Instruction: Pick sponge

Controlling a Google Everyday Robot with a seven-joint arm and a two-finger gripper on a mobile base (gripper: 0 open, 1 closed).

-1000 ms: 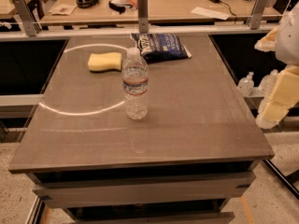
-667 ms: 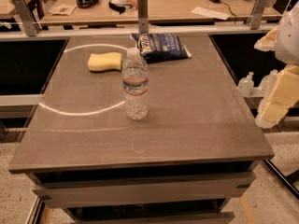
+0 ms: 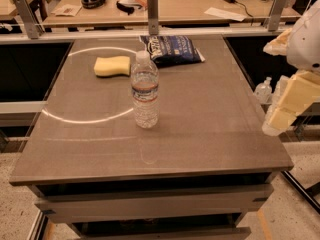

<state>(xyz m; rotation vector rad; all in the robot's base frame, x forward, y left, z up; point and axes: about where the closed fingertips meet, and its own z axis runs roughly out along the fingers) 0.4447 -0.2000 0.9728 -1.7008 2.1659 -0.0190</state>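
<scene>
Far left on the surface (image 3: 210, 134) lies the sponge (image 3: 112, 66); nearer the middle stands a water bottle (image 3: 145, 91) — a dark blue snack bag (image 3: 172, 49) lies behind it. Off the right edge hangs the tool (image 3: 280, 116), well apart from the sponge.

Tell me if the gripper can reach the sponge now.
Probably yes: gripper hangs beyond the table's right edge; sponge lies uncovered far-left, though the bottle and snack bag sit near the path.

Colours shown.
Sponge (image 3: 112, 65) pale yellow; bag (image 3: 172, 49) dark blue; table (image 3: 210, 114) grey-brown; gripper (image 3: 280, 116), off its right edge, pale yellow.
</scene>
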